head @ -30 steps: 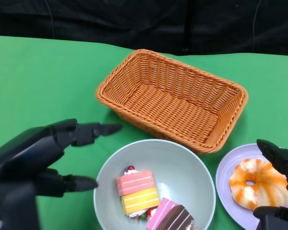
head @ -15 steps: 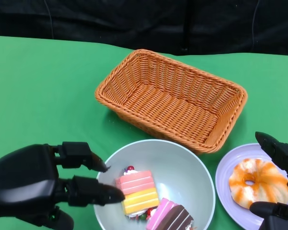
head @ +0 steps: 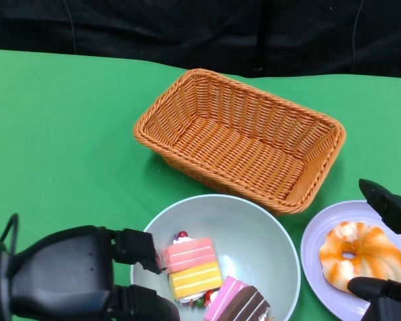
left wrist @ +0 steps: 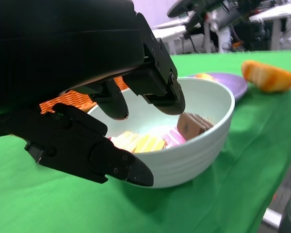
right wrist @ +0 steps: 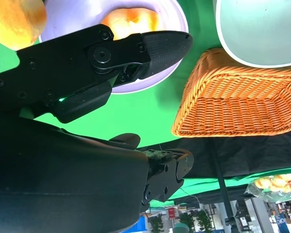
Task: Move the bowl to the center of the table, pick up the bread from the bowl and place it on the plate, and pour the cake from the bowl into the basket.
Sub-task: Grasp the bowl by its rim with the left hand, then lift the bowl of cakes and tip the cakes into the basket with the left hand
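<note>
Bowl with cake slices sits near me, before the wicker basket; my left hand straddles its rim, fingers apart. My right hand hovers spread around the bread on the plate.

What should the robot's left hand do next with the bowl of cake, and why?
Probably close the left hand on the pale green round bowl's rim. Its fingers hang over the near rim with the thumb outside, not clearly gripping. The striped cake slices lie inside, the woven orange basket has nothing in it, and the bread is on the purple plate.

Cake in bowl — bread plated
</note>
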`<state>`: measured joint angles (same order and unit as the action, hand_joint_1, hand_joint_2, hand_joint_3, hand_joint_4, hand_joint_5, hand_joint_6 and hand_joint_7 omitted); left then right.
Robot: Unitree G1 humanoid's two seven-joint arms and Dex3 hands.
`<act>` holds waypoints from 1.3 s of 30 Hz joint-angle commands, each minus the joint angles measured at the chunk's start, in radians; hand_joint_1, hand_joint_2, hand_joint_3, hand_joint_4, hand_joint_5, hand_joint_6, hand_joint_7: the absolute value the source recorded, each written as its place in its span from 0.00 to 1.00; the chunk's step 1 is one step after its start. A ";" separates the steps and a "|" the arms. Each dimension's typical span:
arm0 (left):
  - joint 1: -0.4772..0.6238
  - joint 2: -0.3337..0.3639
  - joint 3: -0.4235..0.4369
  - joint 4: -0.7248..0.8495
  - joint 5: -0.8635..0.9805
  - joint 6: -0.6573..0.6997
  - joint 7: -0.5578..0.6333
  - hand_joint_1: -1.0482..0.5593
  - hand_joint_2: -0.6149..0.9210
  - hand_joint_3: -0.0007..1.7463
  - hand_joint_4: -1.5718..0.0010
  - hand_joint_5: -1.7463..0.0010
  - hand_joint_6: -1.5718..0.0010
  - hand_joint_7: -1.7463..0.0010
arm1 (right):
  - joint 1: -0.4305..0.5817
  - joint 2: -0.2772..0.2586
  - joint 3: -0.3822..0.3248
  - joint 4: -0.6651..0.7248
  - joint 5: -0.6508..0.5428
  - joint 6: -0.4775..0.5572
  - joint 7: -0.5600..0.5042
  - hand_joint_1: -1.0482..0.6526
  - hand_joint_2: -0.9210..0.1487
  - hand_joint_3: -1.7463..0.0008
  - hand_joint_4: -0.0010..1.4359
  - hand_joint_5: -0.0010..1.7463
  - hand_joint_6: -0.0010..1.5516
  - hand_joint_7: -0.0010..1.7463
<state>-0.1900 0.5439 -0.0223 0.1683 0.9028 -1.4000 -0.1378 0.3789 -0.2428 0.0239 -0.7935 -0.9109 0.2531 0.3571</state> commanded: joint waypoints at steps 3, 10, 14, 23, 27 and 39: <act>-0.038 0.007 -0.051 -0.025 0.204 0.050 0.132 0.35 0.96 0.00 0.72 0.61 0.53 0.96 | 0.006 0.012 -0.011 -0.046 0.023 0.003 0.006 0.20 0.00 0.82 0.00 0.26 0.07 0.01; -0.076 0.059 -0.204 -0.016 0.388 0.192 0.334 0.39 0.95 0.00 0.64 0.53 0.42 0.96 | 0.030 0.037 -0.003 -0.098 0.039 0.004 0.009 0.21 0.00 0.83 0.00 0.30 0.07 0.01; -0.144 0.074 -0.322 0.080 0.435 0.254 0.460 0.41 0.93 0.00 0.48 0.59 0.30 0.96 | 0.038 0.053 -0.002 -0.107 0.043 0.000 0.004 0.21 0.00 0.83 0.00 0.33 0.09 0.02; -0.312 0.122 -0.623 0.241 0.643 0.432 1.081 0.41 0.95 0.01 0.43 0.01 0.12 0.91 | 0.052 0.142 -0.029 0.014 0.224 -0.249 -0.333 0.31 0.00 0.92 0.18 0.47 0.27 0.11; -0.332 0.169 -0.679 0.213 0.632 0.446 1.276 0.44 0.99 0.01 0.42 0.00 0.46 0.27 | 0.061 0.140 -0.055 0.054 0.272 -0.326 -0.402 0.32 0.00 0.86 0.23 0.51 0.27 0.12; -0.212 0.331 -0.565 0.039 0.389 0.396 1.181 0.49 0.99 0.03 0.40 0.00 0.48 0.12 | 0.059 0.132 -0.070 0.120 0.337 -0.426 -0.456 0.36 0.00 0.90 0.24 0.62 0.11 0.51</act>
<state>-0.4218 0.8499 -0.6137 0.2269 1.3251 -0.9989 1.0187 0.4354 -0.1048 -0.0374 -0.6838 -0.5874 -0.1611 -0.0922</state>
